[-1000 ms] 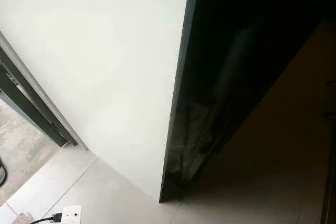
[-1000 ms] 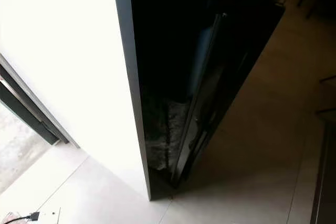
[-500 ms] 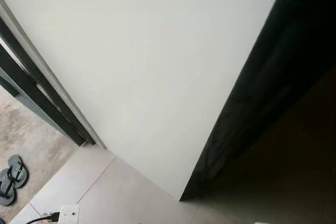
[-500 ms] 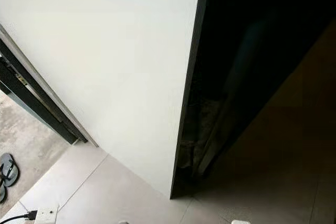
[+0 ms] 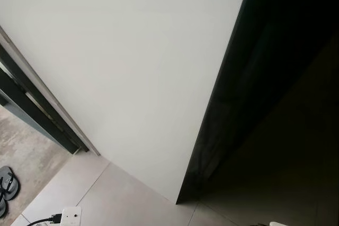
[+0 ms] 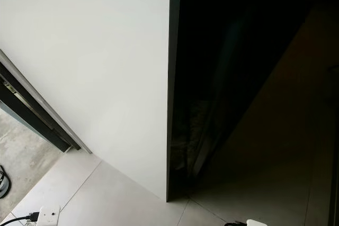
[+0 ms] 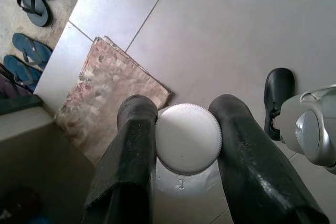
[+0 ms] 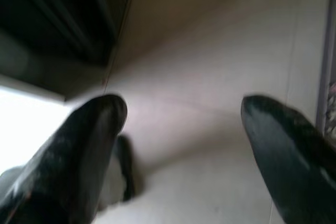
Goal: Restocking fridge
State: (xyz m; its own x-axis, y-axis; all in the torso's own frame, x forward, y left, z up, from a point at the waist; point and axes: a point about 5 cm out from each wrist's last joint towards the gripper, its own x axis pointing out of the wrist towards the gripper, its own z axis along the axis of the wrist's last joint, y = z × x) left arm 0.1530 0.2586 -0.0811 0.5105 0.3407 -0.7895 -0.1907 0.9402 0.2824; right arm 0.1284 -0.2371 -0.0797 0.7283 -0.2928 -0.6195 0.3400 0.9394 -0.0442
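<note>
Head view has swung since half a second ago: the fridge [image 6: 233,78] dark front fills more of the right, white side panel [image 5: 122,67] less. Left gripper [image 7: 187,140] fingers clenched on a white-capped bottle [image 7: 188,138], held above the tiled floor [image 7: 220,30] near a mat [image 7: 105,93]. Right gripper [image 8: 184,129] fingers spread apart, holding nothing.

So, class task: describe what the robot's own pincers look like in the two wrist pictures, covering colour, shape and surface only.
The left pincer has two long black fingers with rounded tips and a slightly rough, speckled, matte surface that widens towards the camera. The right pincer has the same kind of black, rounded fingers, blurred here, with a faint sheen. No cables or markings can be made out on either.
</note>
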